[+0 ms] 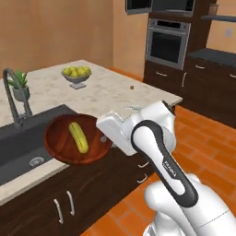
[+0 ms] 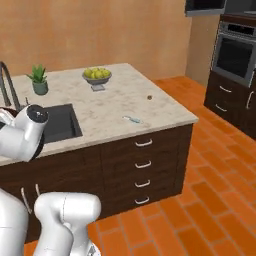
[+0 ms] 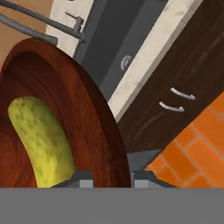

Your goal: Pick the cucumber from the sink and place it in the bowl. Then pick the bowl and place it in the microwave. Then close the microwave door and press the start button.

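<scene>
The reddish-brown wooden bowl [image 1: 60,144] hangs tilted over the front right corner of the dark sink [image 1: 18,138], off the counter. The yellow-green cucumber [image 1: 79,137] lies inside it. My gripper [image 1: 105,138] is shut on the bowl's right rim. In the hand view the bowl [image 3: 87,113] with the cucumber [image 3: 39,140] is at the left, and its rim runs down between my gripper's [image 3: 113,179] two tips. The sink [image 3: 118,35] and its drain lie beyond. The black microwave [image 1: 138,4] is cropped at the top edge, so its door cannot be made out.
An arched faucet [image 1: 14,92] and a potted plant [image 1: 19,85] stand behind the sink. A grey pedestal bowl of round fruits [image 1: 77,73] sits on the island. A steel wall oven [image 1: 167,42] and dark cabinets stand across the orange brick floor [image 1: 203,143].
</scene>
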You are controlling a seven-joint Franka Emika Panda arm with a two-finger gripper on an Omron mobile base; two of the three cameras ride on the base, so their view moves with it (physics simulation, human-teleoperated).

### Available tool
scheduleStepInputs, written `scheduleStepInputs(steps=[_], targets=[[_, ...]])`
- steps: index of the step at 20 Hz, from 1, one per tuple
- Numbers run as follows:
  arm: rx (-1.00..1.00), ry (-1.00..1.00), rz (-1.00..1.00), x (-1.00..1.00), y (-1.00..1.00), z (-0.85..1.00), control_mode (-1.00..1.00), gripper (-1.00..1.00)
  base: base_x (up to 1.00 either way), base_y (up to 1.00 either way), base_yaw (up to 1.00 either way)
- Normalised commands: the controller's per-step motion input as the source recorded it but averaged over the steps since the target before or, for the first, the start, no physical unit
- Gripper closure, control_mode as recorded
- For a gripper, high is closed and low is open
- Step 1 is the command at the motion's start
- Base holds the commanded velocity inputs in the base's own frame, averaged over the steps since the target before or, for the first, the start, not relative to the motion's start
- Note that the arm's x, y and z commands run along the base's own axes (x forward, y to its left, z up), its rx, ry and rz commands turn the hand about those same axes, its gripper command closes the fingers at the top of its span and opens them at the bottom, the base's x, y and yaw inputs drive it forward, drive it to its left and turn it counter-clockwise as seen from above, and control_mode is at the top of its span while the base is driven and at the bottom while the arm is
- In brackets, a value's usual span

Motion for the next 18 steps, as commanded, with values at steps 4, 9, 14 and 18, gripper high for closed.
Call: scheduleStepInputs(steps=[4, 9, 14, 18], targets=[[0.00, 0.00, 0.00, 0.00, 0.00, 0.00, 1.00, 1.00, -0.29, -0.01, -0.87], [0.00, 0.00, 0.00, 0.00, 0.00, 0.00, 1.00, 1.00, -0.06, -0.03, -0.86], [0.00, 0.00, 0.00, 0.00, 0.00, 0.00, 1.00, 1.00, 0.50, -0.50, -0.71], [0.00, 0.00, 0.00, 0.00, 0.00, 0.00, 1.00, 1.00, 1.00, -0.40, -0.47]])
